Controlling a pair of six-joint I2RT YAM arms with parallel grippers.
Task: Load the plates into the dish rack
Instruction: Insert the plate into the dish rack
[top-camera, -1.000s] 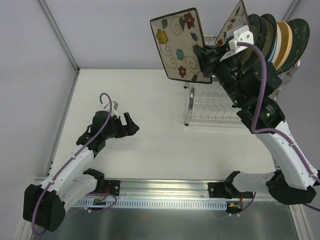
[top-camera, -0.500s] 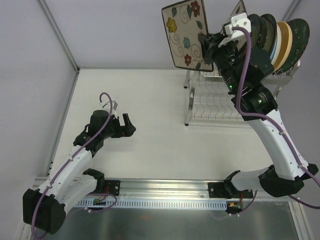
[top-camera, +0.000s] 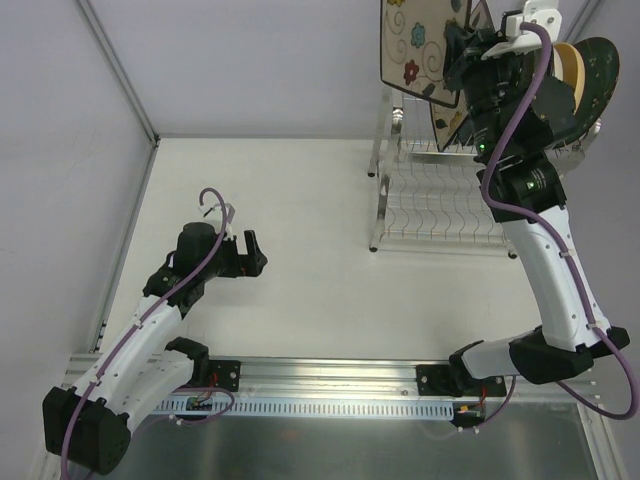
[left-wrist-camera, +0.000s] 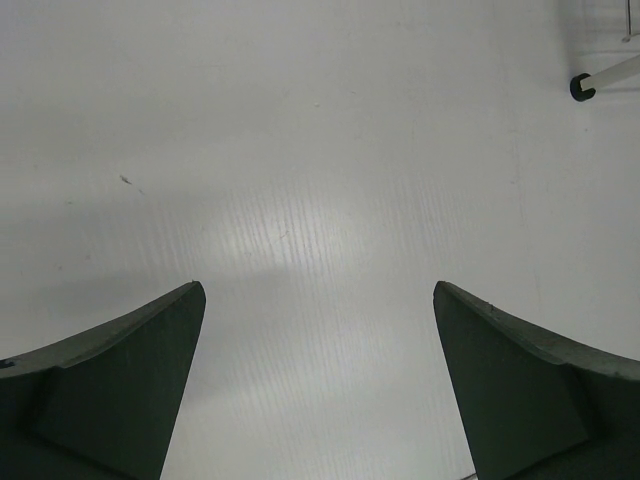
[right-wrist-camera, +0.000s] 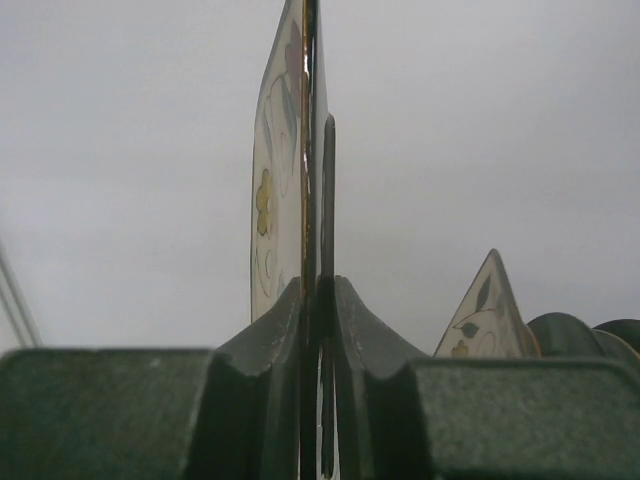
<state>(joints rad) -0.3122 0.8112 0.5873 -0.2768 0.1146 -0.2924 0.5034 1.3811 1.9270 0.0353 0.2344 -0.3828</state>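
My right gripper (top-camera: 457, 47) is shut on the edge of a square cream floral plate (top-camera: 413, 45), held upright high over the left end of the dish rack (top-camera: 437, 203). In the right wrist view the plate (right-wrist-camera: 278, 180) stands edge-on, pinched in the right gripper (right-wrist-camera: 320, 300). More plates stand in the rack's upper row behind the arm: a second square floral one (right-wrist-camera: 488, 312), a tan one (top-camera: 568, 62) and a dark green one (top-camera: 602, 62). My left gripper (top-camera: 246, 255) hangs open low over the bare table (left-wrist-camera: 320, 180), the spread left gripper (left-wrist-camera: 320, 330) holding nothing.
A rack foot (left-wrist-camera: 580, 88) shows at the top right of the left wrist view. White walls with metal frame posts (top-camera: 118, 70) close in the table at the left and back. The rack's lower wire shelf (top-camera: 430, 215) holds nothing that I can see.
The right arm has carried the floral plate up and to the right, over the rack, turning it closer to edge-on. The left arm has barely moved.
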